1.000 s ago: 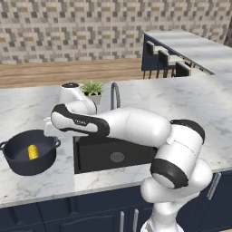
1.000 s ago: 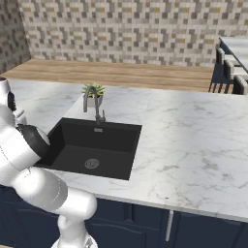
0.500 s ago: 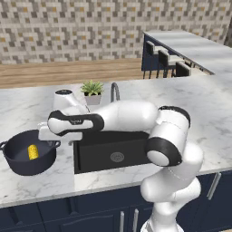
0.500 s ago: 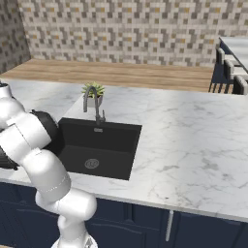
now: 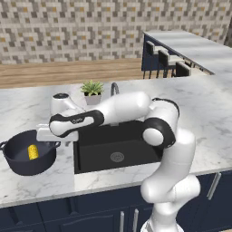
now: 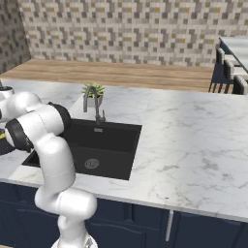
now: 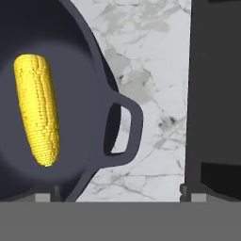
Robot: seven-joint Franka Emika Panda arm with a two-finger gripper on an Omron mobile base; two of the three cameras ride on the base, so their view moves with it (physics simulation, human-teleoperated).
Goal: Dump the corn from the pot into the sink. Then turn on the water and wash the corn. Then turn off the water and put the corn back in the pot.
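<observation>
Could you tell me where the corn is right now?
The corn lies on the bottom of the pot, which stands on the marble counter left of the sink in the left base view.

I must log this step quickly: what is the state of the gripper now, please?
Gripper: open, holding nothing, above the pot handle; the corn lies inside the pot.

A potted plant (image 5: 92, 91) stands beside the faucet (image 6: 92, 102).
</observation>
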